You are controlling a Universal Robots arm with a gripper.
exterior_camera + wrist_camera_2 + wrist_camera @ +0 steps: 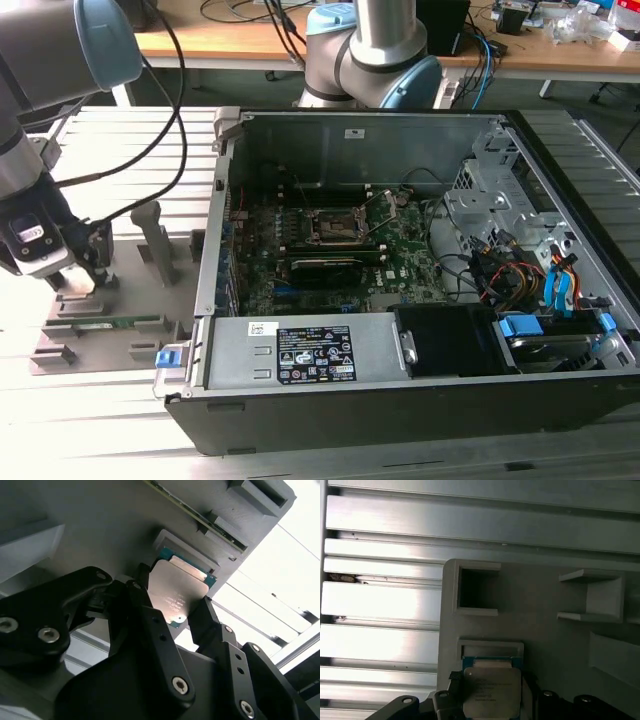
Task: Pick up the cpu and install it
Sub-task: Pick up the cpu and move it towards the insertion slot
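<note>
1. At 9 o'clock from the open computer case (400,400) in the exterior view, the gripper (85,268) hangs low over a grey parts tray (130,290) on the desk (100,420).
2. Both wrist views show the fingers (150,625) part open around opposite edges of the cpu (177,587) (492,690), at its recess in the tray.
3. Well apart, at 3 o'clock from the gripper, the socket (335,228) lies inside the case.

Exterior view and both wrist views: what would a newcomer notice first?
The open computer case dominates the exterior view, with its motherboard's cpu socket in the middle. At that view's left, the gripper sits low over a grey parts holder. In both wrist views the silvery cpu lies right at the gripper.
</note>
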